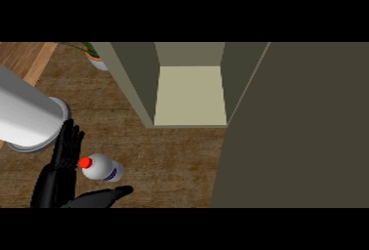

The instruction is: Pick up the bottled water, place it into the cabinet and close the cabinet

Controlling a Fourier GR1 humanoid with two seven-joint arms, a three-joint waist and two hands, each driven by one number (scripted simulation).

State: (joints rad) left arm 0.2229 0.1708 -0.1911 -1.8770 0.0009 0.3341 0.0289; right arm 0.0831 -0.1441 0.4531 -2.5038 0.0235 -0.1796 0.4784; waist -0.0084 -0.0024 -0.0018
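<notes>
Grey cylinder (25,114) looms; my black left hand (61,168) spreads open beside, perhaps touching, the red-capped whitish plastic water bottle (102,168), which could topple if nudged.

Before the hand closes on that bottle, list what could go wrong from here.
1. The bottled water stands upright between the fingers and thumb of the one open hand in view; a nudge could tip it.
2. The big grey cylinder sits close behind the hand and might get bumped on the lift.
3. The open cabinet door stands beside the narrow cabinet opening, so the bottle could clip an edge.
</notes>
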